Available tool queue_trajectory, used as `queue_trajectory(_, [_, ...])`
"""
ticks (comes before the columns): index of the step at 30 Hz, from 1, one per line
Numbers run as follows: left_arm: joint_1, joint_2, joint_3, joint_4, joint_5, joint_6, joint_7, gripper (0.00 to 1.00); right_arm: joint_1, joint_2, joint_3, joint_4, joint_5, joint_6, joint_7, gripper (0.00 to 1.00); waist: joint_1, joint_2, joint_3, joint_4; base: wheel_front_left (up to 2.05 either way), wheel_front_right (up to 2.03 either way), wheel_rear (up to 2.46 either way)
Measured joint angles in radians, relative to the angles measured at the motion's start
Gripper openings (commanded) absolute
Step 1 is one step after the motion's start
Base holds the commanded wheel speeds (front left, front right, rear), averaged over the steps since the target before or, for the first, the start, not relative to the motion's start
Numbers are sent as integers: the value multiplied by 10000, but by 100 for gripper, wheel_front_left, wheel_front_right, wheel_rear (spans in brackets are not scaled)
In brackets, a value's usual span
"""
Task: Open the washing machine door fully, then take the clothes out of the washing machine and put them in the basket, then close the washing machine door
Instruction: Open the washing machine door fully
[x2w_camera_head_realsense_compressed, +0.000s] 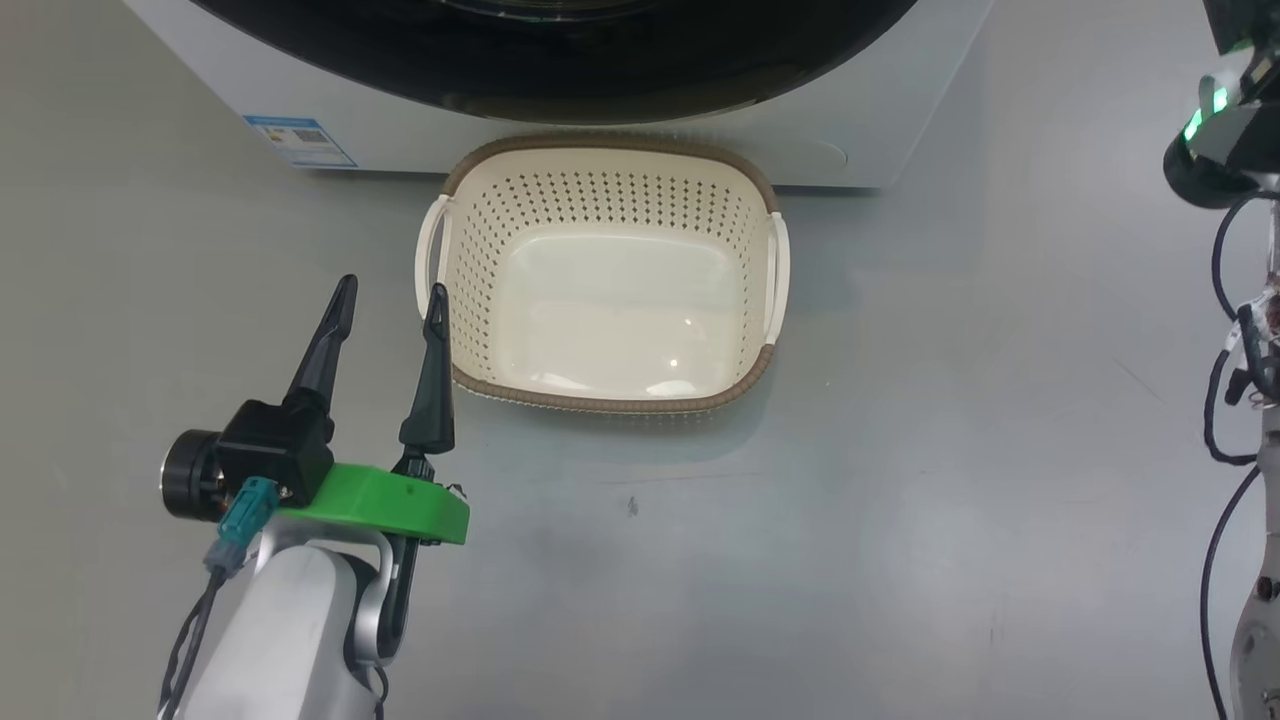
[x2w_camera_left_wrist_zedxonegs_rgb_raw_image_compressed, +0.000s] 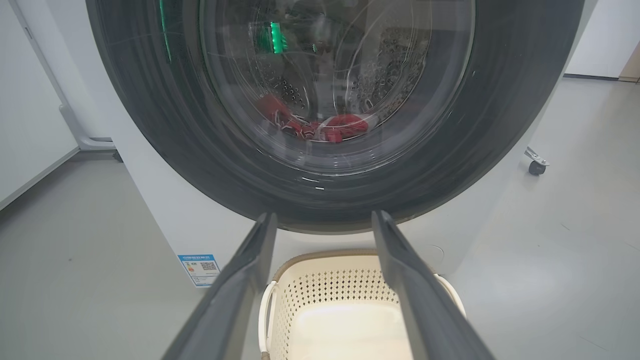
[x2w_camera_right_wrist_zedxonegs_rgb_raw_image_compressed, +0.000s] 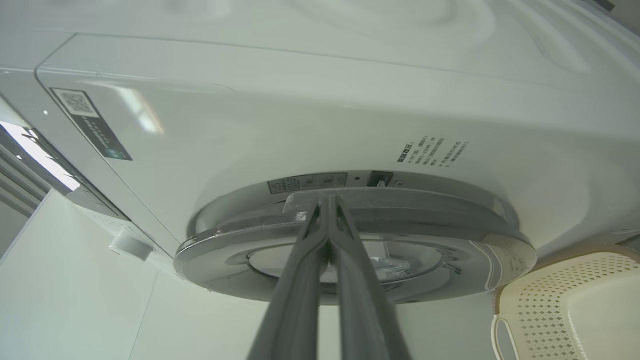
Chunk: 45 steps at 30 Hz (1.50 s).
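The washing machine (x2w_camera_head_realsense_compressed: 200, 80) stands in front of me, and its glossy black washing machine door (x2w_camera_head_realsense_compressed: 560, 60) faces the floor space. Through the door's glass (x2w_camera_left_wrist_zedxonegs_rgb_raw_image_compressed: 330, 85) I see the red clothes (x2w_camera_left_wrist_zedxonegs_rgb_raw_image_compressed: 345, 127) low in the steel drum. The cream basket (x2w_camera_head_realsense_compressed: 610, 150) sits empty on the floor, right under the door. My left gripper (x2w_camera_head_realsense_compressed: 391, 290) hovers open beside the basket's left handle, fingers pointing at the machine. My right gripper (x2w_camera_right_wrist_zedxonegs_rgb_raw_image_compressed: 327, 197) is shut, holding nothing, with its tips at the rim of the door (x2w_camera_right_wrist_zedxonegs_rgb_raw_image_compressed: 450, 235), by a recess in its edge.
A blue label (x2w_camera_head_realsense_compressed: 300, 140) marks the machine's lower left front. My right arm (x2w_camera_head_realsense_compressed: 1230, 150), with dangling cables, rises along the right edge. A caster wheel (x2w_camera_left_wrist_zedxonegs_rgb_raw_image_compressed: 536, 165) stands right of the machine. A white wall runs along the left.
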Motion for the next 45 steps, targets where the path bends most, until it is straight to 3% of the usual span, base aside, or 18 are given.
queue_trajectory(11, [-455, -140, -184, -21, 98, -161, 0, 100, -1435, -345, 508, 430, -105, -610, 732, 0, 0, 0, 643, 496, 0, 0, 0])
queue_trajectory(23, [-755, -222, -244, 15, 98, -176, 0, 100, -2611, -533, 711, 995, -211, -871, 1126, 0, 0, 0, 1131, 958, 0, 0, 0])
queue_trajectory(45, [-859, -291, -236, 117, 98, -247, 0, 100, -3236, -794, 880, 2044, -188, -897, 1837, 0, 0, 0, 1414, 1321, 0, 0, 0])
